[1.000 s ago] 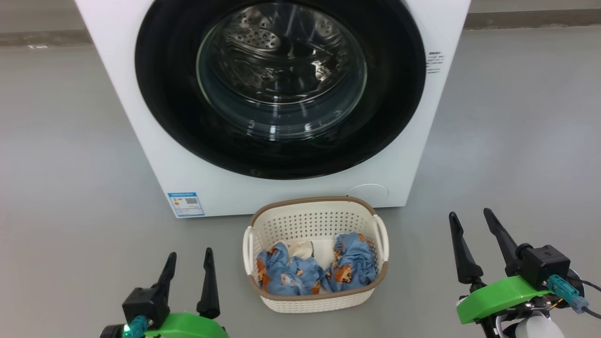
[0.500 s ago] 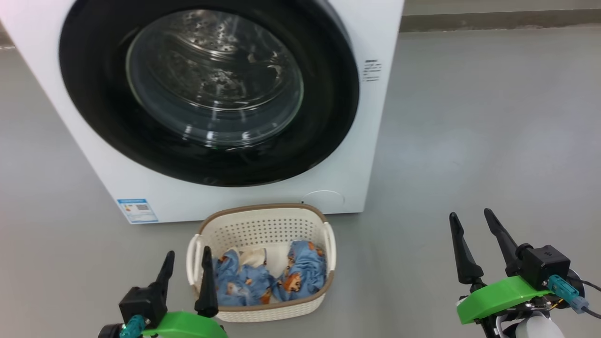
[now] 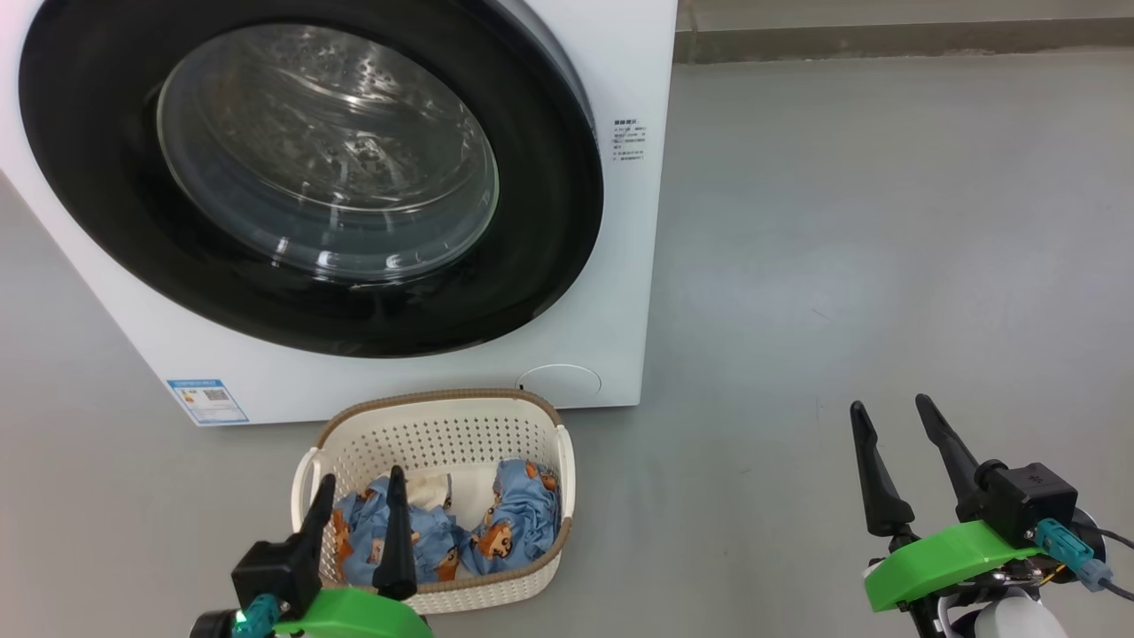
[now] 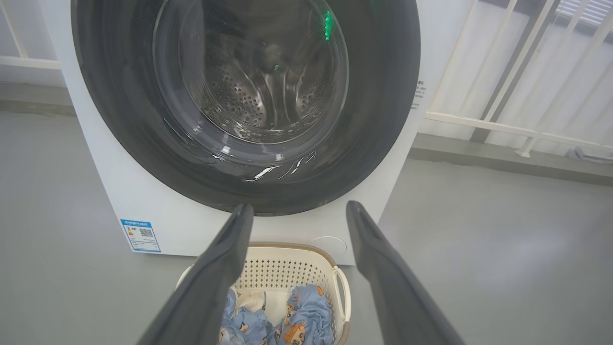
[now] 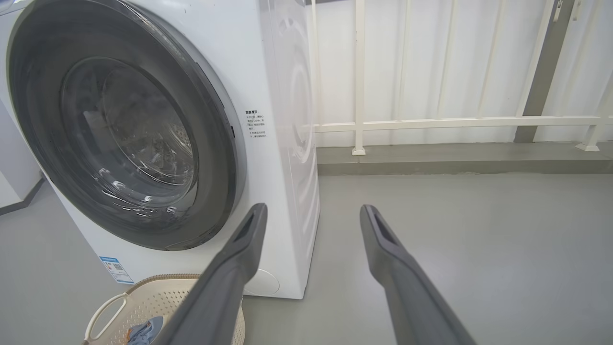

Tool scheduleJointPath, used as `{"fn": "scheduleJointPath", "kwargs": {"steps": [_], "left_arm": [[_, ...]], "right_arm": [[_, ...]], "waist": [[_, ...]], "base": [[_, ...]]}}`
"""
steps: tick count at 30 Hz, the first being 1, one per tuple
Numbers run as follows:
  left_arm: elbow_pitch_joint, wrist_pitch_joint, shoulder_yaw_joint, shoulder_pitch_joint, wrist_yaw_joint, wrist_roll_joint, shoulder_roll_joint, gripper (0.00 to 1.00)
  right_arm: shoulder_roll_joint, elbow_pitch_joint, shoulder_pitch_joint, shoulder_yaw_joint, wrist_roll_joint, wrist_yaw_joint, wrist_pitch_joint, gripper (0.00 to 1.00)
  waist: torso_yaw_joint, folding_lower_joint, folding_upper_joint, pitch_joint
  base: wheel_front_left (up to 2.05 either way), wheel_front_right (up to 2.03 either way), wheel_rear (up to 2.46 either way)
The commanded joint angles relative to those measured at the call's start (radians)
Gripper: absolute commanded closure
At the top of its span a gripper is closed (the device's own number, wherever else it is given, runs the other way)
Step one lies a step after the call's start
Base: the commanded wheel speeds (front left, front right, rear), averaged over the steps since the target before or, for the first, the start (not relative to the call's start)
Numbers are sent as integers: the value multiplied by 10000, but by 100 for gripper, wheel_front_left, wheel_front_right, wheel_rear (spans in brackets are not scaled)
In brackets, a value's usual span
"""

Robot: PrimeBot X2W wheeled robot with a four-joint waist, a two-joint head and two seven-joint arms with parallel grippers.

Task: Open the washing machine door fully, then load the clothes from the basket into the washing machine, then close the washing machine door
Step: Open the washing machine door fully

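Head view: left gripper (image 3: 361,476) has its jaws spread wide with nothing between them. Its fingers line up with the near half of the basket (image 3: 434,439), no contact visible. Right gripper (image 3: 889,403) is also spread wide and empty, over bare floor (image 3: 842,221), well apart from basket and washing machine (image 3: 399,385). Washing machine door (image 3: 328,168) is shut, flush on the front. Basket sits on the floor just in front of the machine, below the door's lower edge. Clothes (image 3: 496,523) are bunched inside it: blue bear-print pieces with a cream one between them. Left wrist view: fingers frame the door's bottom and the basket. Right wrist view: fingers point past the machine's front corner at the floor.
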Motion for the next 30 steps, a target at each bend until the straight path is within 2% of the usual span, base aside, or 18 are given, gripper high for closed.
{"fn": "scheduleJointPath", "kwargs": {"steps": [1, 30], "left_arm": [[-278, -65, 322, -398, 60, 91, 102, 0], [-353, -65, 290, -330, 296, 368, 102, 0]], "right_arm": [[-35, -219, -374, 294, 16, 16, -122, 0], [-35, -252, -314, 363, 49, 16, -122, 0]], "waist": [[5, 0, 0, -6], [114, 0, 0, -97]], "base": [[5, 5, -10], [0, 0, 0]]}}
